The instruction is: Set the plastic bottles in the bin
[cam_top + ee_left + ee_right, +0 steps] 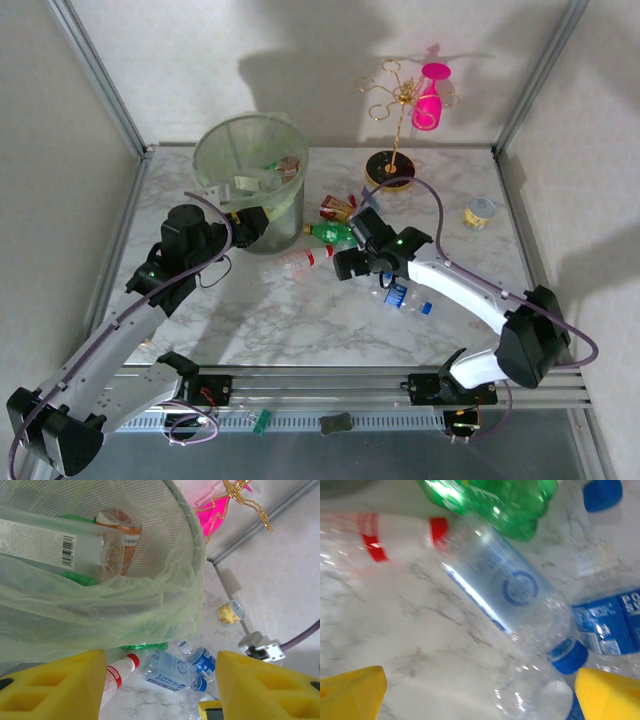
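Worktop [250, 320]: the bin [288, 205] is standing far left, lined, already holding a few bottles and packs. I'm holding the left arm [120, 330] right beside the bin's near wall; its jaws are standing part-spread, pinching nothing. I'm running the pick step with the right arm [470, 290]: its jaws are spread wide and empty, hovering over the clear blue-capped bottle [505, 590], which is lying flat in the cluster just right of the bin. The red-capped bottle [385, 535] and green bottle [505, 500] are crowding it. So I'm reckoning the next move needs a straight drop astride the body, a firm close, then a lift clear of the neighbours and over the rim.
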{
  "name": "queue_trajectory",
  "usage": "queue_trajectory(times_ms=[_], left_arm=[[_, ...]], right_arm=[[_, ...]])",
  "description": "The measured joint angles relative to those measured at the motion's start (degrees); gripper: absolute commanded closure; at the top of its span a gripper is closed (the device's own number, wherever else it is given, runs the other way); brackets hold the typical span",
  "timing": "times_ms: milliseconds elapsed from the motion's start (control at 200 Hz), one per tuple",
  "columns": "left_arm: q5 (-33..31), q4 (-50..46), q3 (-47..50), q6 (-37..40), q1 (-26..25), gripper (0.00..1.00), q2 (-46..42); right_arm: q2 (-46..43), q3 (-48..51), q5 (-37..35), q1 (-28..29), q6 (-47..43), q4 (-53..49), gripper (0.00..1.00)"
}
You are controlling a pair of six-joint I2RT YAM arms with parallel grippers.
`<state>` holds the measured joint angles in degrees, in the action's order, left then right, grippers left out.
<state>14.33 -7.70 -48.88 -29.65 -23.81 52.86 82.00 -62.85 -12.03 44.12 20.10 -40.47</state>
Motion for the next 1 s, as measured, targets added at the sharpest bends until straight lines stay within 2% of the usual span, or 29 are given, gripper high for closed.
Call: queue_trajectory(times_ms=[155,285,380,656,996], left_arm=[[-0.07,0.26,1.18,0.26,0.00,0.40,-0.04],[-0.02,0.22,2.32,0.39,0.00,0.40,0.22],[0.02,0.57,2.80,0.37,0.00,0.40,0.24],[0.24,1.95,3.78,0.39,-0.02,0.40,0.68],[1.14,2.80,3.80,0.44,-0.04,0.40,2.38]], right_arm=[[1.42,2.62,-1.86,-2.71,0.02,-1.31,0.01],[1.42,6.27,-1.14,-6.82,0.35,-0.76,0.01],[1.49,7.82,0.59,-7.34,0.92,0.17,0.01],[1.53,11.50,4.70,-5.22,3.72,2.03,0.01],[3.80,11.63,6.08,1.29,6.32,1.88,0.01]])
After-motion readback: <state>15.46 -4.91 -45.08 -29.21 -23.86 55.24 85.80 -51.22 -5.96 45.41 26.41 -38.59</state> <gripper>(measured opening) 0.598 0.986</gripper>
